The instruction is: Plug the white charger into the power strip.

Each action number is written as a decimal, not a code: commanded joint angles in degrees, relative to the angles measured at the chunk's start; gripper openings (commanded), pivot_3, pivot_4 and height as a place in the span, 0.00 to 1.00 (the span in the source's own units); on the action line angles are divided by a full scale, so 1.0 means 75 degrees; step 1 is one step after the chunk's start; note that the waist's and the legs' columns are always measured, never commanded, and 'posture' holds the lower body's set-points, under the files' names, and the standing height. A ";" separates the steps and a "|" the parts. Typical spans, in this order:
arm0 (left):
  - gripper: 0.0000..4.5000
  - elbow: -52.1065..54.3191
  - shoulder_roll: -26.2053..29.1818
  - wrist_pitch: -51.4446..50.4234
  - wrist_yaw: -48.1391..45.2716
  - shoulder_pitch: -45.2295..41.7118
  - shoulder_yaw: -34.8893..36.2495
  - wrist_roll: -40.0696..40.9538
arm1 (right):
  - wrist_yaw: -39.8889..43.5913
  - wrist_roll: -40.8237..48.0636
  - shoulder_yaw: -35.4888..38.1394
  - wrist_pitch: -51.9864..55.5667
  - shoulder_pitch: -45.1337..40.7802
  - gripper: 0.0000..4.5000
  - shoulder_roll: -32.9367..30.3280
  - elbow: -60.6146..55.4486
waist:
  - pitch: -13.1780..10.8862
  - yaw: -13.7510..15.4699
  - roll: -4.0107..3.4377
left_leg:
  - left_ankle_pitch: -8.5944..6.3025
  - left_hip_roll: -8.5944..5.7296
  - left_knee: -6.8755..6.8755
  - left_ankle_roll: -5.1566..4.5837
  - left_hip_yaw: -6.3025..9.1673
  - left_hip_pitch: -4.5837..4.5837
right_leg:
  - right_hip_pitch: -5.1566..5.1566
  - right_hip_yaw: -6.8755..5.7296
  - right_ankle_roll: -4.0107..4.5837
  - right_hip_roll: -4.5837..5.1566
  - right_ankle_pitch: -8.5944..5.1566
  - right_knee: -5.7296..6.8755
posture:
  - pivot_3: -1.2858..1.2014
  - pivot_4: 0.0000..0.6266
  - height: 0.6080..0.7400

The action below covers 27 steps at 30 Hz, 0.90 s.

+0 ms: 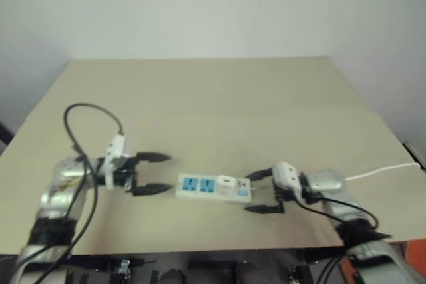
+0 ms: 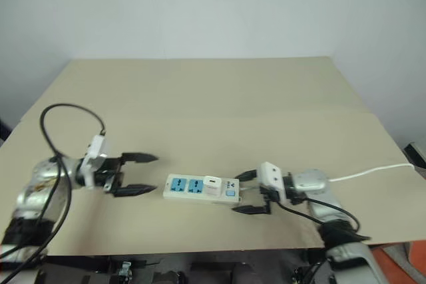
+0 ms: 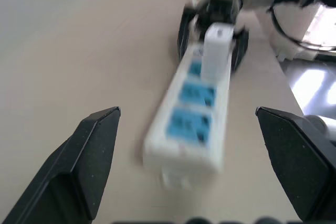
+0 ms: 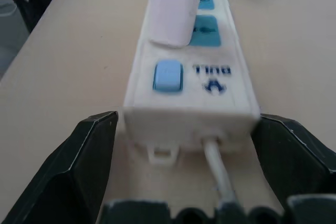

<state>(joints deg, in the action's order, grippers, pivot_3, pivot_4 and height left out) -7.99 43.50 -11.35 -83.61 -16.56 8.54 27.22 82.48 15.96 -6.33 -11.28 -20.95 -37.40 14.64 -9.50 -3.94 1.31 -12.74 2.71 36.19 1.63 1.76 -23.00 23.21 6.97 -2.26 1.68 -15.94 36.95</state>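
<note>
Both end effectors spread wide, holding nothing: left end effector (image 1: 150, 173) just off the power strip's (image 1: 213, 187) free end, right end effector (image 1: 266, 191) at its cord end. White charger (image 1: 226, 183) stands upright in the socket nearest the switch, so plugging looks done; strip lies flat on counter (image 1: 213, 98).
</note>
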 commanded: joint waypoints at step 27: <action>1.00 0.0334 0.1299 -0.0705 -0.0121 0.0685 0.1662 0.1241 | -0.1606 0.1718 0.3524 0.2328 0.3729 1.00 -0.2183 -0.4831 | -0.0029 0.0162 0.0028 | 0.0004 0.0014 0.0031 0.0003 -0.0018 0.0027 | -0.0023 0.0005 -0.0050 -0.0026 -0.0020 0.0016 | 0.52 0.24 1.00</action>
<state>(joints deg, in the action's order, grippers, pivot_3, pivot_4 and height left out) -5.47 51.70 -16.36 -82.57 -10.96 19.38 35.29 71.67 26.91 17.72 5.13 7.07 -53.70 -18.83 -9.71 -2.73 1.53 -12.71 2.81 36.43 1.66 1.62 -22.80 23.04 7.01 -2.63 1.49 -16.09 37.07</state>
